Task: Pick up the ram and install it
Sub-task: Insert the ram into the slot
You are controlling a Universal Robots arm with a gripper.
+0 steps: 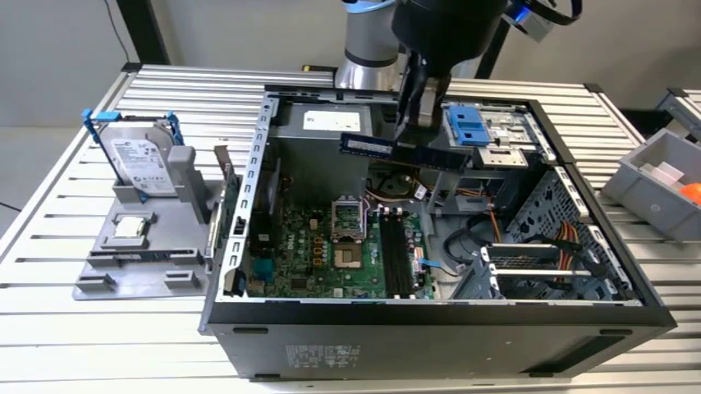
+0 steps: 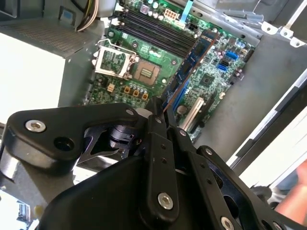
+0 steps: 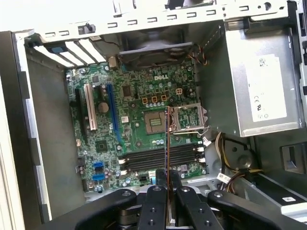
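Near: open computer case (image 1: 438, 316), motherboard (image 3: 139, 120) on its floor. Farther, toward the case's far edge, gripper (image 1: 414, 141) pinched tight on the ram (image 1: 364, 145), held clear of the board; ram's middle hidden behind the gripper.

Work surface: a table (image 1: 66, 205) of ribbed pale metal slats, spanning the exterior view. Behind it is a plain grey wall (image 1: 55, 49), with a dark upright post (image 1: 148, 33) in front. Pale floor (image 1: 16, 164) shows past the table edge at the exterior view's left. A grey bin (image 1: 657, 185) stands at the exterior view's right. Lighting even, shadows soft.
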